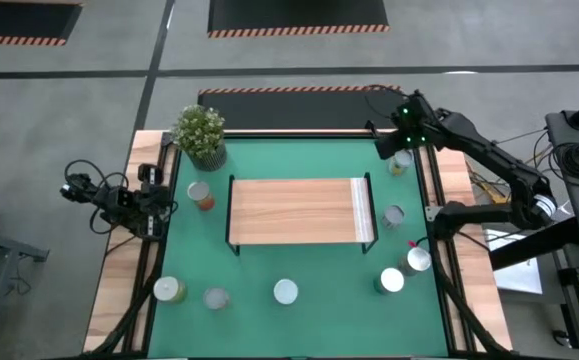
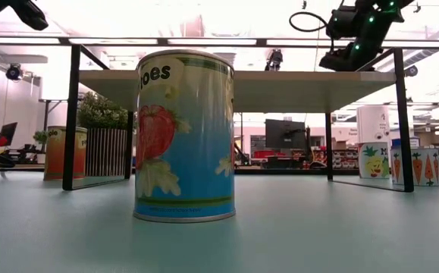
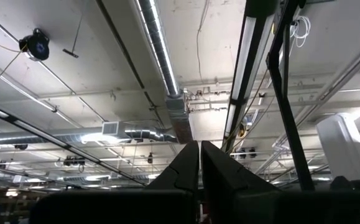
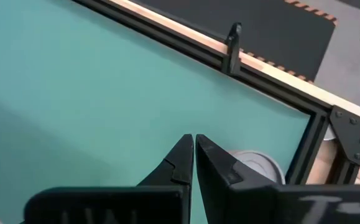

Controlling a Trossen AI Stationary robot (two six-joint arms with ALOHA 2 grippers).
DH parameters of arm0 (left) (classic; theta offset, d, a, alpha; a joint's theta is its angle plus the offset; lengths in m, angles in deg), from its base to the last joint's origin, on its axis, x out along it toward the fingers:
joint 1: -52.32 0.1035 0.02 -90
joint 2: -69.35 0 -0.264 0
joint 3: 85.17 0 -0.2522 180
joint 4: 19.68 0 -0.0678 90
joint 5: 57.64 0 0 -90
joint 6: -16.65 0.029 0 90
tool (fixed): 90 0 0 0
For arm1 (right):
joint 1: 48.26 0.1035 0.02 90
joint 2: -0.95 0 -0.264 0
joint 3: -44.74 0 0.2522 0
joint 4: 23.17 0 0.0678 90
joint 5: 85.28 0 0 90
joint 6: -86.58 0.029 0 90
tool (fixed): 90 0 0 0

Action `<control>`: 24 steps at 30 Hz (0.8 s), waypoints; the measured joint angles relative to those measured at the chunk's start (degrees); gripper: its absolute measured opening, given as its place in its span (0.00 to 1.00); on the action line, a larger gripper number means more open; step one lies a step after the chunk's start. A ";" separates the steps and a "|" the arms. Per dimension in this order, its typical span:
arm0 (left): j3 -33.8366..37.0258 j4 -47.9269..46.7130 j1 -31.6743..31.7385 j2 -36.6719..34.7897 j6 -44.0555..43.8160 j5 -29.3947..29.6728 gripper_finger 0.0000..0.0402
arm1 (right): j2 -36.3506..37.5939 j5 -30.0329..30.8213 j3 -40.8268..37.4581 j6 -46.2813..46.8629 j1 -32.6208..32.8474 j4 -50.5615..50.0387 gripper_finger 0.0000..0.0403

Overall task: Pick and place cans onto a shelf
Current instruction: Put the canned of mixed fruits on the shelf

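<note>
The shelf (image 1: 299,210), a light-wood board on a thin black frame, stands in the middle of the green mat. Several cans stand upright on the mat around it: one at the far right (image 1: 400,163), one by the shelf's right end (image 1: 393,215), two at the near right (image 1: 418,259), several along the near edge (image 1: 285,291) and an orange one (image 1: 200,194) at the left. My right gripper (image 4: 194,138) hangs shut above the far right corner, slanting down, just above the far-right can (image 4: 257,167). My left gripper (image 3: 199,144) is shut at the table's left edge (image 1: 74,187) and points up at the ceiling.
A potted plant (image 1: 200,133) stands at the far left corner of the mat. A black rail with a clamp (image 4: 232,46) runs along the far edge. In the low view a tomato can (image 2: 185,136) stands close in front of the shelf (image 2: 242,83).
</note>
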 joint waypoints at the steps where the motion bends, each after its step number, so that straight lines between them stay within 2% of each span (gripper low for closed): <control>1: 0.00 0.00 0.00 0.00 -0.05 0.00 0.00 | -0.17 0.05 0.00 0.35 -0.49 -0.06 0.02; 5: 0.00 0.00 0.00 0.00 -0.06 0.00 0.00 | -1.17 0.58 0.00 1.74 -1.89 -1.09 0.04; 9: 0.00 0.00 0.00 0.00 -0.07 0.00 0.00 | -2.94 0.65 0.00 3.87 -3.06 -3.11 0.14; 13: 0.00 -0.02 0.00 0.00 -0.07 0.00 0.00 | -5.44 3.60 0.00 5.70 -3.36 -4.30 0.31; 20: 0.00 -0.04 -0.01 0.00 -0.05 0.09 0.00 | -9.10 3.62 0.00 6.08 -3.82 -4.67 0.65; 24: 0.00 -0.17 0.00 0.00 -0.06 2.95 0.00 | -10.57 4.93 0.00 7.00 -3.77 -4.71 0.81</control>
